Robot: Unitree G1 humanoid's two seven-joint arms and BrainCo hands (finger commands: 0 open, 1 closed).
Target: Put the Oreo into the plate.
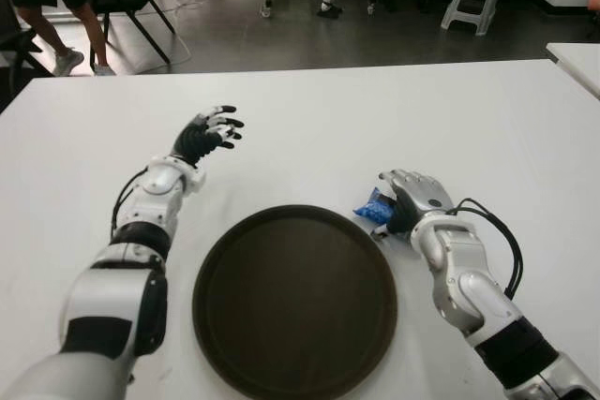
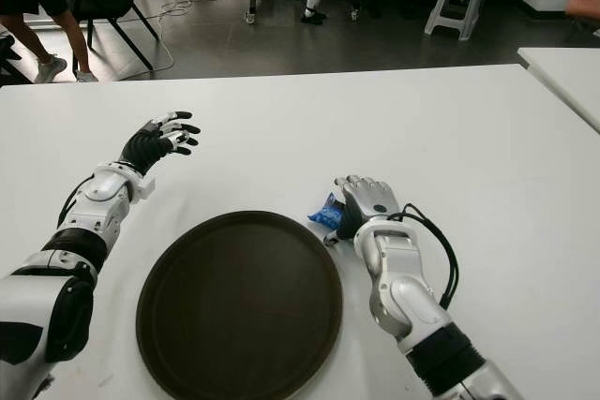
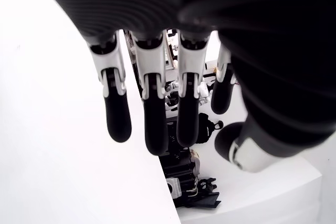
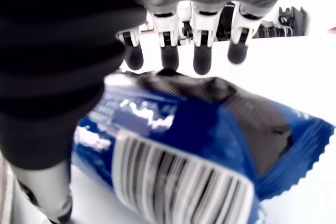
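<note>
Left hand: the black-and-white left hand (image 1: 211, 131) is seen raised over the white worktop (image 1: 394, 119), up and left of the plate; its fingers (image 3: 117, 113) are spread loosely and nothing is held.
Plate: a round, dark brown plate (image 1: 294, 299) is set on the worktop between the two arms, with nothing in it.
Oreo: a small blue foil Oreo packet (image 1: 377, 206) with a white barcode panel is found at the plate's upper right edge, just outside the rim.
Right hand: the silver-backed right hand (image 1: 412, 200) is placed over the packet; in the right wrist view the packet (image 4: 199, 150) is shown under the palm, with the fingertips (image 4: 202, 60) reaching past its far edge. Whether the packet is firmly grasped cannot be told.
</note>
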